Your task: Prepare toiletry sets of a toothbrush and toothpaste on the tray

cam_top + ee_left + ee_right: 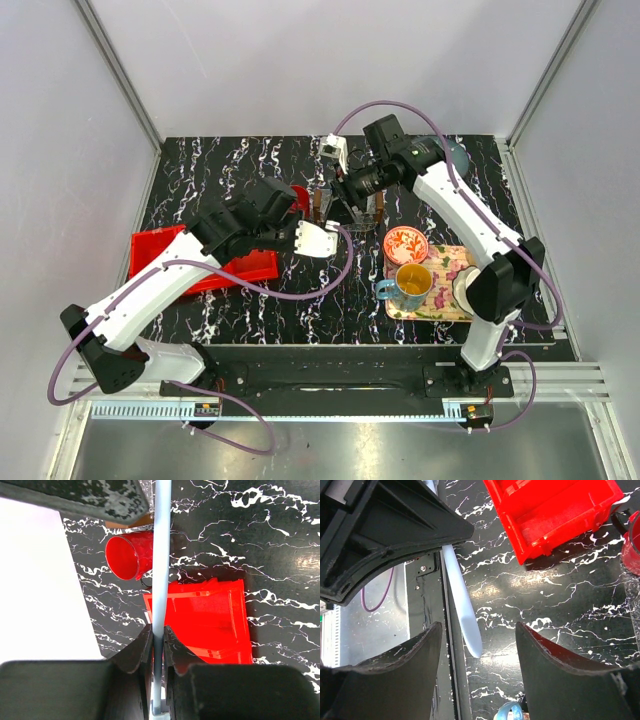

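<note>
left end effector pinches the slim pale-blue plastic toothbrush, shaft toward 12 o'clock. light, stiff, slick, so probably best gripped mid-handle. right end effector partly open, empty.

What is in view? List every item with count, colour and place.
toothbrush: one, pale blue, clamped in the left fingers
red bin: one, red, left side of the table
red cup: one, red, upright beyond the bin
floral tray: one, pink and green, near right of the table
bowl: one, red and white pattern, at the floral tray's far edge
mug: one, blue with yellow inside, on the floral tray
table: one, black with white veins
left fingers: shut on the toothbrush
right fingers: open, by the toothbrush's tip
</note>
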You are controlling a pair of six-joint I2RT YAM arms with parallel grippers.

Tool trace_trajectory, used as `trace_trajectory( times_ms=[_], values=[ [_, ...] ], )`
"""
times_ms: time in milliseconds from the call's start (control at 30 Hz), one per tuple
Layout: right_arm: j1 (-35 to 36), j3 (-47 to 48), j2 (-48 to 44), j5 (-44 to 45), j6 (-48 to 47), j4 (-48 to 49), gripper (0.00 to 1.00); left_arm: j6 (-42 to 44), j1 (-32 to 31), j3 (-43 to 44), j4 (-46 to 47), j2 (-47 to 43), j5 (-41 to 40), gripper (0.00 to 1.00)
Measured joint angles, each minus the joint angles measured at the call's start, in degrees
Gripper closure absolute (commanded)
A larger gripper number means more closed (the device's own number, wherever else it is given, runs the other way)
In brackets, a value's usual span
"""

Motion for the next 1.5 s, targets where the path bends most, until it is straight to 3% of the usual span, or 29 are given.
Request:
trace_trajectory(
  times_ms=[433, 533, 867, 1000, 1233, 1500],
  values=[
    [1.8, -1.9, 2.7, -2.0, 0.0, -0.2, 0.38, 1.7, -1.1, 0.0, 0.8, 1.2, -1.9, 1.0],
    [2.4, -2.0, 3.1, -2.5, 0.0, -0.4, 0.46, 2.2, -1.2, 0.0, 1.4, 1.6, -2.4, 1.0],
    [3.0, -3.0, 3.5, -4.4, -0.4, -0.6, 0.89, 4.0, -1.7, -0.5, 2.4, 2.4, -3.9, 0.98],
    [3.1, -3.0, 3.5, -4.4, -0.7, -0.8, 1.0, 4.5, -1.8, -1.0, 2.8, 2.4, -4.6, 0.87],
    [3.1, -3.0, 3.5, -4.3, -0.9, -1.1, 1.0, 5.0, -1.9, -1.7, 4.9, 2.4, -6.0, 0.48],
    [3.1, -3.0, 3.5, -2.3, -0.3, -1.0, 1.0, 3.3, -1.9, -3.1, 9.7, 1.5, -6.9, 0.27]
  ],
)
